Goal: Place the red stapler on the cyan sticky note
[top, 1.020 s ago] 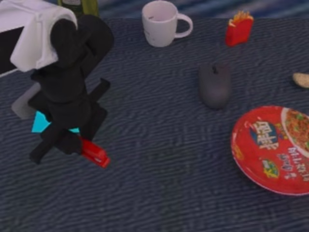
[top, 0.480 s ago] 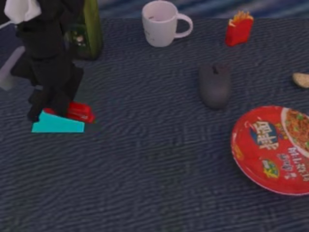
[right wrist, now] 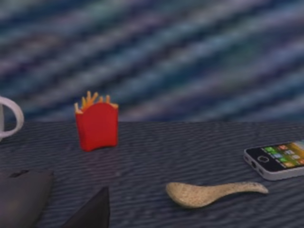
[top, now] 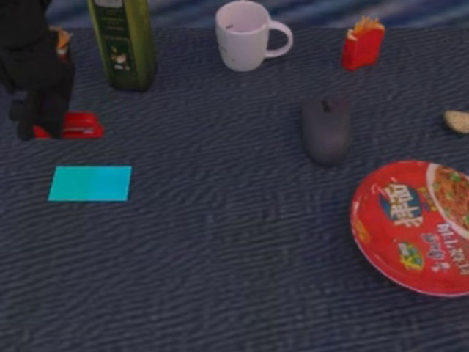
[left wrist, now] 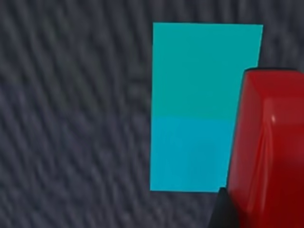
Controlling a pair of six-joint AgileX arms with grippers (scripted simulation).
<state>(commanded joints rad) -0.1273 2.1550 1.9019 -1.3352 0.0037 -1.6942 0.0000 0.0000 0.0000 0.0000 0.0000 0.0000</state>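
Left claw (top: 45, 126) at counter's (top: 234, 279) far-left edge, clamped on red stapler (top: 79, 125), held up-frame of cyan sticky note (top: 90, 183), not on it. White mug (top: 244, 35) looks empty. Stapler's left end hidden by claw. Right arm out of top view.

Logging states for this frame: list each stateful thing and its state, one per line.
red stapler: held by left gripper, off the note
cyan sticky note: flat, bare
mug: upright, empty
green bottle: upright
fries carton: upright
noodle bowl: lidded
phone: screen lit
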